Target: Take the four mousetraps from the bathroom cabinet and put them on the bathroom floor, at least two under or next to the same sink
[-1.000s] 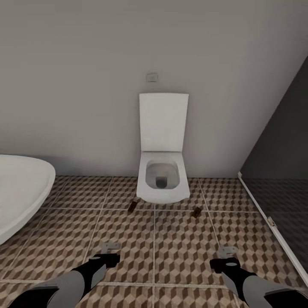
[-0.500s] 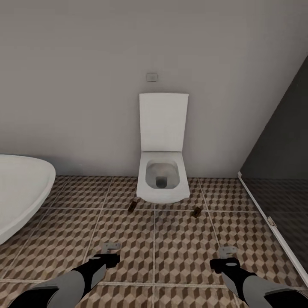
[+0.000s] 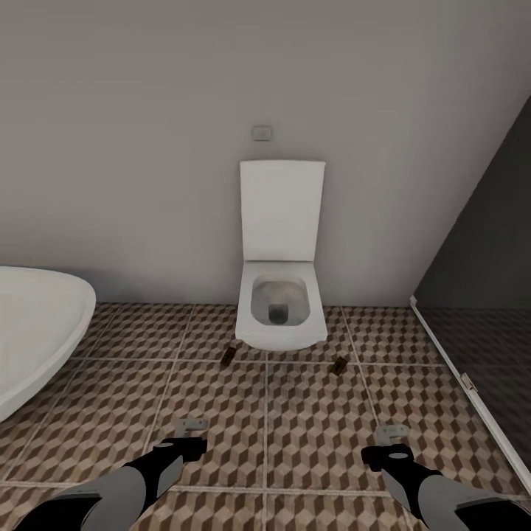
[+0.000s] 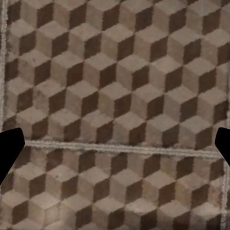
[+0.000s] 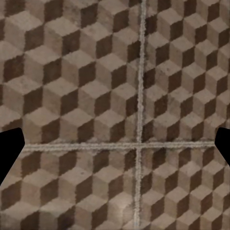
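The left gripper (image 3: 193,428) and the right gripper (image 3: 391,431) hang low over the bathroom floor (image 3: 310,420), each pointing forward and down, well apart from one another, and neither carries anything. In each wrist view the dark finger tips (image 4: 8,148) (image 5: 8,148) sit at opposite edges of the picture with bare tile between them, so both claws are spread wide. The floor under them is large square tile printed with a brown, beige and white cube pattern, divided by pale grout lines; a grout crossing lies below the right gripper. Both forearms, grey with black wrists, reach in from the lower corners of the head view, angled slightly toward each other. Ahead stands a white toilet (image 3: 282,313) with its lid raised against a plain grey wall (image 3: 147,147), a small plate on the wall above it. Two mousetraps lie on the tiles just beside the toilet's base: one (image 3: 228,356) at its left front corner, the other (image 3: 339,364) at its right front. A white bathtub (image 3: 37,324) curves in at the left. A dark panel (image 3: 487,280) with a pale bottom rail closes the right side.
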### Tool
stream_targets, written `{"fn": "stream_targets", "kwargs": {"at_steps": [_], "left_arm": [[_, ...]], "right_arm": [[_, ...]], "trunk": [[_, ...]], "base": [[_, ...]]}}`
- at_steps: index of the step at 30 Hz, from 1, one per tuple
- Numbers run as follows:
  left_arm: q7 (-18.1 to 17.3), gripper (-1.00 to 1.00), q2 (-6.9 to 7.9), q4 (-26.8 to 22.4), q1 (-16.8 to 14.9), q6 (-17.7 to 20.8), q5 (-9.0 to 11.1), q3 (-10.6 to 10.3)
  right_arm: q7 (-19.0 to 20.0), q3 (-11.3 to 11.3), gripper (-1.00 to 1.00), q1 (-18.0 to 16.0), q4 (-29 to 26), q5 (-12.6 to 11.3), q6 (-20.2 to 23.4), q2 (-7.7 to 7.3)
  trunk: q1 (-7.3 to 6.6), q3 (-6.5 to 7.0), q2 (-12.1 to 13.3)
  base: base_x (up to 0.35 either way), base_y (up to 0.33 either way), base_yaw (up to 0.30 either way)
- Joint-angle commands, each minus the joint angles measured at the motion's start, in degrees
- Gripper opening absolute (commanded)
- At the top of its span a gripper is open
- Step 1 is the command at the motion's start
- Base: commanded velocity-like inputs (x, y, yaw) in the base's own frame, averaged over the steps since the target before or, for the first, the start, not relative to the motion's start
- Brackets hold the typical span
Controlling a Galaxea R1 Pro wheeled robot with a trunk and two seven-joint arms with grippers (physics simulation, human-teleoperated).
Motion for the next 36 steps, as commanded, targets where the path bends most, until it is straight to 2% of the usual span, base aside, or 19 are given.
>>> {"fn": "stream_targets", "kwargs": {"at_steps": [1,25,36], "left_arm": [[0.2,1.00,-0.02,0.0,0.0,0.1,-0.2,0.3],[0.1,1.00,-0.08,-0.1,0.0,0.1,-0.1,0.3],[0.2,1.00,-0.09,-0.1,0.0,0.2,-0.1,0.3]], "right_arm": [[-0.1,0.5,1.00,-0.1,0.2,-0.3,-0.2,0.01],[-0.2,0.5,1.00,-0.1,0.0,-0.5,-0.2,-0.31],[-0.2,0.5,1.00,-0.1,0.0,-0.5,-0.2,-0.23]], "trunk": [[-0.01,-0.04,0.0],[-0.01,-0.04,0.0],[-2.42,1.93,4.4]], "base": [[0.000,0.000,0.000],[0.000,0.000,0.000],[0.000,0.000,0.000]]}}
